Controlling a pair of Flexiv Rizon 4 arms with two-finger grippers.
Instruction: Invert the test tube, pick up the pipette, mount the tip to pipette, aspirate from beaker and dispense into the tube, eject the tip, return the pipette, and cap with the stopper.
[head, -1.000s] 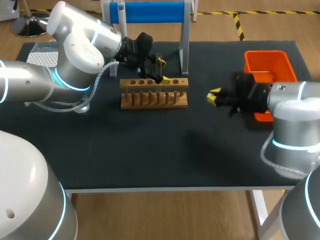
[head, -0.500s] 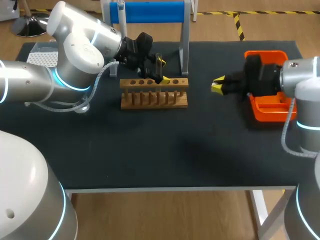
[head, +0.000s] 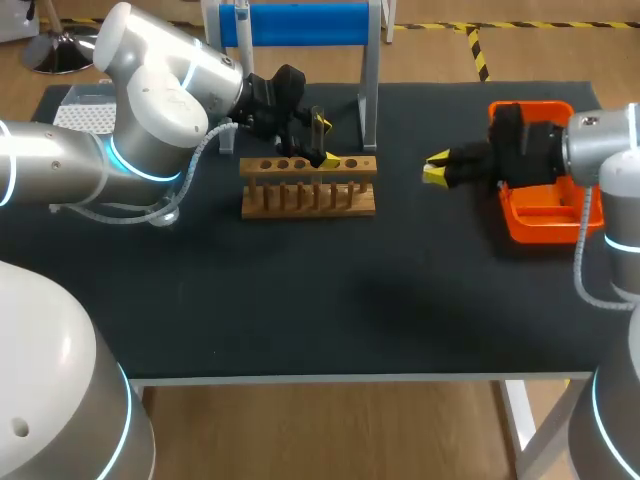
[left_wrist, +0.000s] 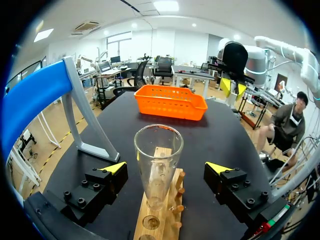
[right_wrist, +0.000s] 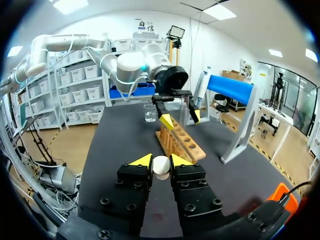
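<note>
Head view: poising the left gripper (head: 325, 141) over the wooden rack (head: 308, 190), at 12 o'clock from the middle of the black table (head: 300, 310); holding the right gripper (head: 435, 172) at 3 o'clock from the rack, well apart from it, yellow tips pointing toward it; backing onto the orange basket (head: 548, 228), farther out at 3 o'clock; showing the blue-topped stand (head: 300, 20) at 12 o'clock from the rack, on the table's far edge.

Left wrist view: spreading the fingers wide at 9 and 3 o'clock of the test tube (left_wrist: 157, 160), touching the glass on neither side; framing the clear tube standing upright in the rack, open mouth uppermost; looking ahead to the orange basket at 12 o'clock, with the right gripper past it at 1 o'clock and the blue stand at 10 o'clock.

Right wrist view: pinching a small white stopper (right_wrist: 161, 166) between narrowed yellow tips, both fingers pressing on it from either side; facing the rack at 12 o'clock ahead, with the left gripper hanging over it; taking in a clear beaker (right_wrist: 149, 114) on the table beyond the rack at 11 o'clock; passing the blue stand at 2 o'clock.
</note>
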